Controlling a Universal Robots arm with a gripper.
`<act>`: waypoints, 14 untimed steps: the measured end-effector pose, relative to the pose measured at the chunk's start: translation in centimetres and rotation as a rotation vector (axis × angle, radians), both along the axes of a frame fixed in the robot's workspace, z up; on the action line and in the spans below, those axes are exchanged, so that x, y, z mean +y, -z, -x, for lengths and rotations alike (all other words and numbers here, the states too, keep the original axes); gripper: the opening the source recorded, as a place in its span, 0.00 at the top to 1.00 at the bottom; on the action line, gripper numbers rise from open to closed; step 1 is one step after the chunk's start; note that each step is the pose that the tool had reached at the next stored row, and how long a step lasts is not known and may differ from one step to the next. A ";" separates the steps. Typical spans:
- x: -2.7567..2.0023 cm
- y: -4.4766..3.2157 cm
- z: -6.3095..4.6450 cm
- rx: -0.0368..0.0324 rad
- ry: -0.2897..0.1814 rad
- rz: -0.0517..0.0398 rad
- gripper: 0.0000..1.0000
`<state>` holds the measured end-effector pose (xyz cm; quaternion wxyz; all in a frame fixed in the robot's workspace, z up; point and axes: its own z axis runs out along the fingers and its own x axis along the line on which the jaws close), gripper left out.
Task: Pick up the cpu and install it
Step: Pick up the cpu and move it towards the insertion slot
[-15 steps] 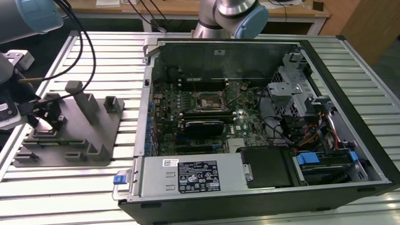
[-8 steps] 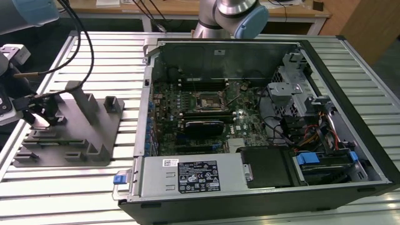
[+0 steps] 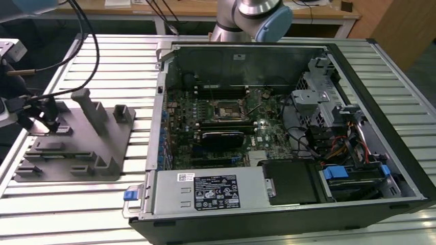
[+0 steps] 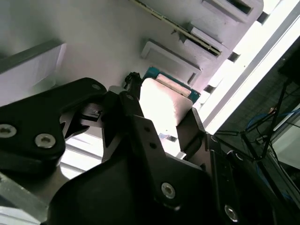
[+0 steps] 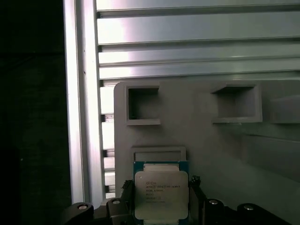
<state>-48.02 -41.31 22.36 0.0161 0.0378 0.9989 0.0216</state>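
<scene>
Over the large grey plastic tray [image 3: 75,153] with upright posts, at the exterior view's left, the arm's black gripper [image 3: 42,122] is reaching down among the tray's recesses. In the first wrist view, the small flat square cpu [image 5: 161,194], with its shiny silver metal top plate and blue-green board rim, is sitting between the jaws. The black fingers [image 5: 127,192] are pressing against its two side edges. The jaws are standing narrow and, as far as both wrist views are showing, are closing on the chip. Just beyond it, a shallow rectangular pocket [image 5: 158,153] of the tray is lying open. I cannot tell whether the chip is resting on the tray or hanging just above it.

Well apart, toward the exterior view's right, the black open computer case [image 3: 391,127] is lying on the silver slatted metal table [image 3: 68,214]. Its green motherboard [image 3: 272,132] is exposing the black square metal-framed socket [image 3: 228,109], which is looking unfilled.

Going by this, the task is standing in its early part. The grasp is looking made, but the chip is sitting at the tray, far from the socket. Carrying it across and seating it are remaining undone.
</scene>
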 end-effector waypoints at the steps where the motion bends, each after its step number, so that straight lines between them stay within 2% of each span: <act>1: 0.00 -0.32 0.0 -0.0004 0.000 0.0000 0.45; 14: 0.01 -4.78 0.0 -0.0092 0.000 0.0000 0.45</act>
